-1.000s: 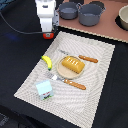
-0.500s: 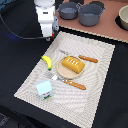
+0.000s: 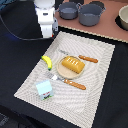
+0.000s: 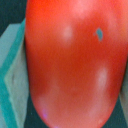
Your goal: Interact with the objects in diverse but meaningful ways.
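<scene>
A round red tomato-like fruit [image 4: 75,62] fills almost the whole wrist view, very close to the camera. In the exterior view my gripper [image 3: 47,35] hangs at the far left corner of the woven mat [image 3: 95,90]; the fruit is hidden under it and the fingers cannot be made out. A golden-orange bread loaf [image 3: 71,65] lies on a round board at the mat's middle. The small yellow banana [image 3: 47,62] lies to its left. The white-and-light-blue carton [image 3: 44,89] stands near the mat's front left corner.
A wooden-handled knife [image 3: 88,59] lies behind the loaf, and a fork lies in front of it. Two grey pots [image 3: 80,12] stand on the brown surface at the back. Dark table surrounds the mat.
</scene>
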